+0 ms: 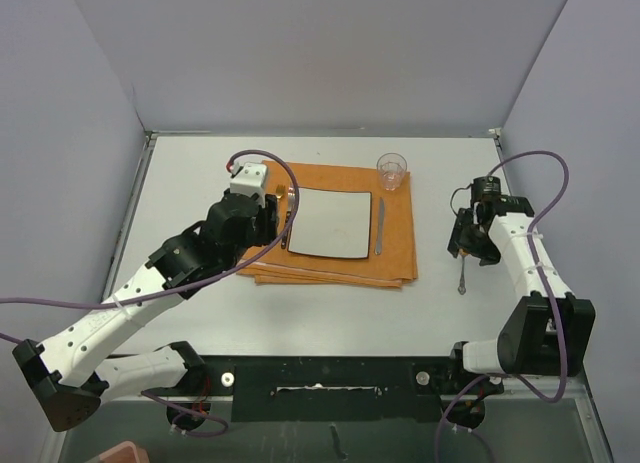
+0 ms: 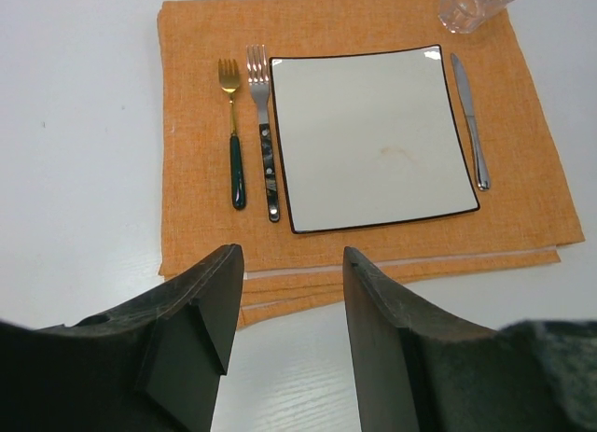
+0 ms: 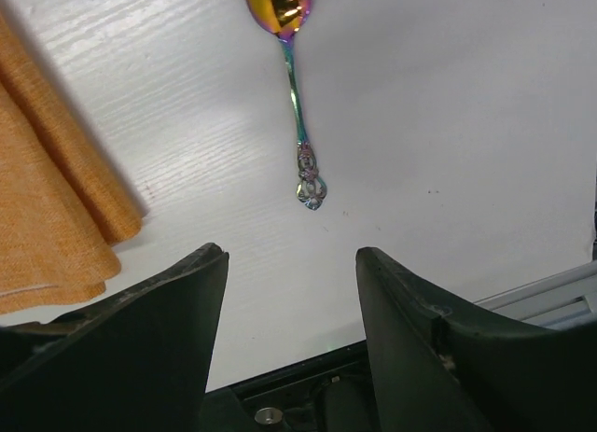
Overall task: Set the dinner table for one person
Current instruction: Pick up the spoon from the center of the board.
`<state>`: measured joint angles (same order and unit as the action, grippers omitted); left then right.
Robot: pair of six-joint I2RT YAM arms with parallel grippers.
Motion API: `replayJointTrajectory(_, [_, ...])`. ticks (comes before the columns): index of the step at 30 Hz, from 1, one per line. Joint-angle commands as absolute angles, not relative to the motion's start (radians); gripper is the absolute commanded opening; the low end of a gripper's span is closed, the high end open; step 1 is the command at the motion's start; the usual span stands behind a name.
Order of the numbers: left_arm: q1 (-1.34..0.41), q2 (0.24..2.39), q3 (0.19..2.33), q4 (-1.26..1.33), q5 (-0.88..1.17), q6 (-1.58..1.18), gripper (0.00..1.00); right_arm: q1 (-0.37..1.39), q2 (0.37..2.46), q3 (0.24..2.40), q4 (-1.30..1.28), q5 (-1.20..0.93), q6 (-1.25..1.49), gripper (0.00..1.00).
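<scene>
Spoon step judged in hand: the mat [image 2: 191, 124] is laid on the tabletop [image 1: 190, 183] under the left arm, the spoon [image 3: 292, 87] is seen off it, just ahead of the right pincer [image 3: 291, 264], held wide open and empty like the left pincer [image 2: 291, 264], so a low grip on its thin handle is called for.

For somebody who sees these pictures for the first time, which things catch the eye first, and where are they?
The orange mat in the middle of the dinner table stands out, with a square white plate on it, two forks at the plate's left and a knife at its right. A rainbow-coloured spoon lies alone on the bare tabletop to the right of the mat, near the open right gripper.
</scene>
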<state>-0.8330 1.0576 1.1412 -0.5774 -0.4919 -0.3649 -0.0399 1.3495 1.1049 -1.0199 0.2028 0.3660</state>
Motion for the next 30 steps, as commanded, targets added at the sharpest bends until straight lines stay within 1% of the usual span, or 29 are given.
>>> replayJointTrajectory(1, [-0.811, 1.023, 1.126, -0.523, -0.462, -0.382, 0.45, -0.118, 1.369, 1.069, -0.961, 0.188, 0.401, 0.58])
replayJointTrajectory(8, [-0.785, 1.021, 1.108, -0.519, -0.428, -0.38, 0.46, -0.192, 1.468, 1.05, -0.893, 0.151, 0.434, 0.58])
replayJointTrajectory(19, [-0.743, 1.065, 1.122, -0.483, -0.37, -0.363, 0.46, -0.185, 1.625, 1.068, -0.831, 0.115, 0.471, 0.56])
replayJointTrajectory(24, [-0.733, 1.074, 1.133, -0.482, -0.361, -0.354, 0.46, -0.187, 1.664, 1.071, -0.816, 0.111, 0.481, 0.51])
replayJointTrajectory(27, [-0.724, 1.07, 1.134, -0.482, -0.353, -0.354, 0.46, -0.187, 1.682, 1.069, -0.809, 0.11, 0.486, 0.43])
replayJointTrajectory(30, [-0.716, 1.063, 1.134, -0.483, -0.347, -0.357, 0.46, -0.186, 1.694, 1.063, -0.8, 0.105, 0.493, 0.41])
